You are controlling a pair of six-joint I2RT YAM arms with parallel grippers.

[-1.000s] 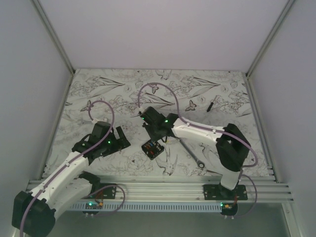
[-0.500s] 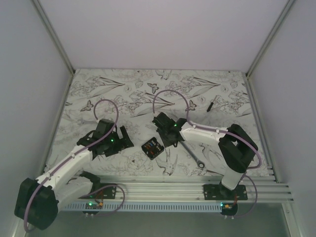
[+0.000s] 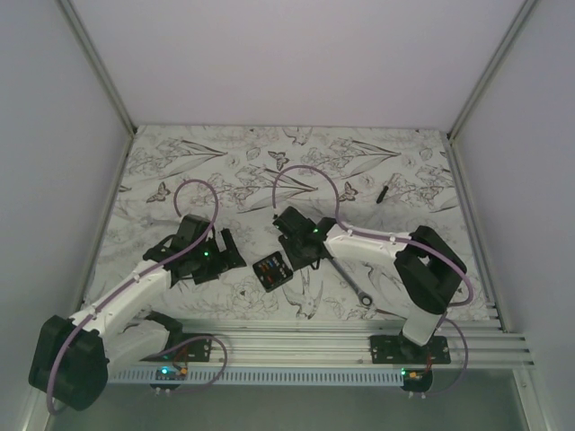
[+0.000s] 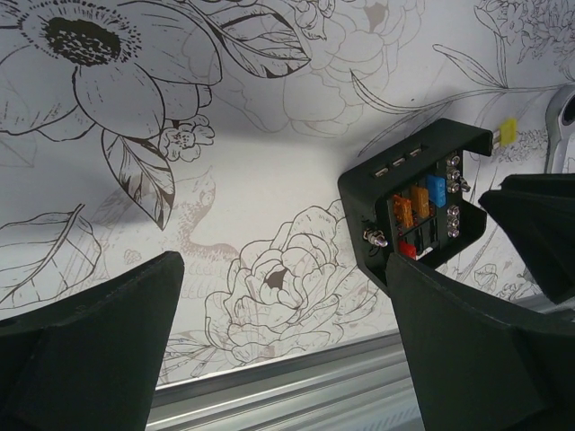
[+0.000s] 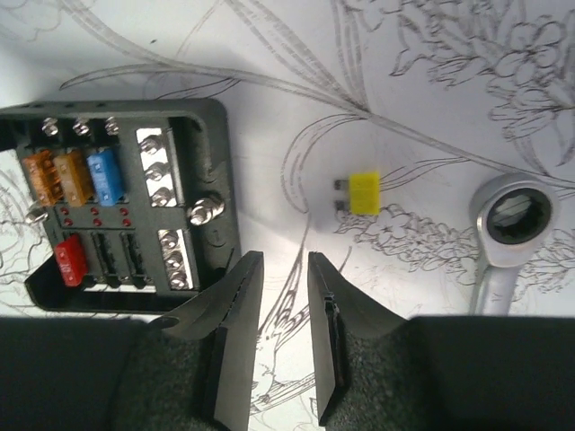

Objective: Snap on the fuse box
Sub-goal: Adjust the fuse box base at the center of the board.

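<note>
The fuse box (image 3: 272, 268) is a small black square box lying face up on the flowered mat, with orange, blue and red fuses showing. It also shows in the left wrist view (image 4: 422, 206) and the right wrist view (image 5: 117, 202). My left gripper (image 3: 218, 254) is wide open and empty, just left of the box (image 4: 283, 296). My right gripper (image 3: 302, 244) hovers at the box's right edge; its jaws stand a narrow gap apart with only mat between them (image 5: 286, 260). A loose yellow fuse (image 5: 364, 192) lies right of the box.
A silver wrench (image 3: 352, 280) lies right of the box, its ring end in the right wrist view (image 5: 514, 220). A small thin black stick (image 3: 383, 192) lies at the far right. The aluminium rail (image 3: 296, 337) runs along the near edge.
My right gripper moved right off the top of the fuse box to its right edge. The box shifted slightly left. My left gripper crept a little towards the box.
</note>
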